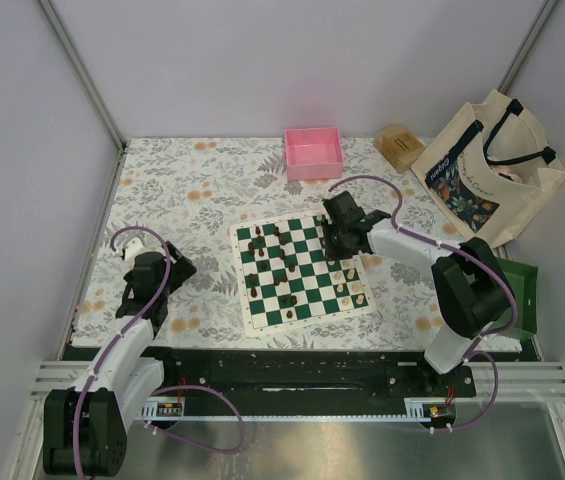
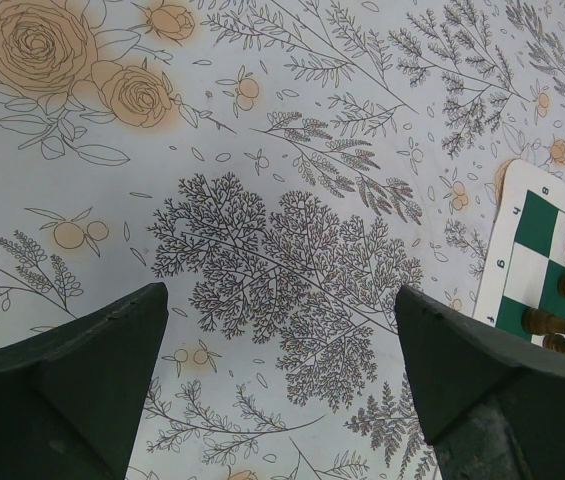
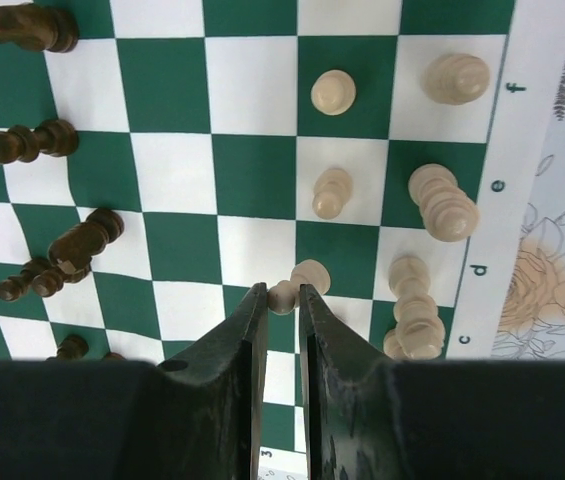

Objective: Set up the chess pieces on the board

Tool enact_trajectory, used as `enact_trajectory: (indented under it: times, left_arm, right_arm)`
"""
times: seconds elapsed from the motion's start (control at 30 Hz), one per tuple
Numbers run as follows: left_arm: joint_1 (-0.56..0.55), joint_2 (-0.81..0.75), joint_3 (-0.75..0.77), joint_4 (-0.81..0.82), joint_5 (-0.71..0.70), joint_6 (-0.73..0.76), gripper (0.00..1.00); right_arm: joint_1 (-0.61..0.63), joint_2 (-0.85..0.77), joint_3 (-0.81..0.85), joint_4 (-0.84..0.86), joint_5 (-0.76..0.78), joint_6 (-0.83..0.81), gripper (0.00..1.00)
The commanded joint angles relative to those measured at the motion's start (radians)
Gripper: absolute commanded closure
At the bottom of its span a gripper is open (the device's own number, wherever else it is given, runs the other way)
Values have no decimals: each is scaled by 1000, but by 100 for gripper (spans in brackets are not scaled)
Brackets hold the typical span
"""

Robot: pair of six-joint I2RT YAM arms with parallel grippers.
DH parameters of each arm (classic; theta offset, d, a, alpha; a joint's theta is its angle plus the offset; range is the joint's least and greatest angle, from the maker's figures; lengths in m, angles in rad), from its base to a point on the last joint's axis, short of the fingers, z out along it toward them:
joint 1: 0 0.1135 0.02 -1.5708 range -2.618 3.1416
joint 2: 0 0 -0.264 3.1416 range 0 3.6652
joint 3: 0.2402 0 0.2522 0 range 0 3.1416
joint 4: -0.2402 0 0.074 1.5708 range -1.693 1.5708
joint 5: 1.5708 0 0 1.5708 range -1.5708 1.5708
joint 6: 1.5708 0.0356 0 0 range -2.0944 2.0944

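Black-and-white arms (image 1: 408, 246) (purple cables (image 1: 366, 179))

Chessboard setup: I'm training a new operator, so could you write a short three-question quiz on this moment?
1. True or false: the left gripper holds a dark piece.
2. What sits between the fingertips of the right gripper? A) a cream pawn B) a dark knight C) nothing
3. Seen from the top camera, which side of the board holds the cream pieces?

Key:
1. False. It is open and empty over the floral tablecloth.
2. A.
3. The right side.
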Motion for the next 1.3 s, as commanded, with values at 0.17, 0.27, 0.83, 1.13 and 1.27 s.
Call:
enact_trajectory:
  times: [0.17, 0.27, 0.83, 1.13, 1.27]
  left_arm:
    - [2, -12, 23, 52, 1, 7, 1]
    - [0, -12, 23, 52, 1, 7, 1]
    - [2, -6, 26, 52, 1, 7, 1]
    - [2, -5, 27, 52, 1, 6, 1]
    - [0, -3, 28, 52, 1, 6, 1]
  right_arm:
    - [-12, 21, -26, 66, -63, 36, 76]
    - [-18, 30, -26, 70, -53, 36, 76]
    - [-29, 49, -29, 52, 3, -16, 68]
    - [-29, 39, -17, 43, -4, -26, 64]
    - [-27, 35, -9, 35, -5, -29, 63]
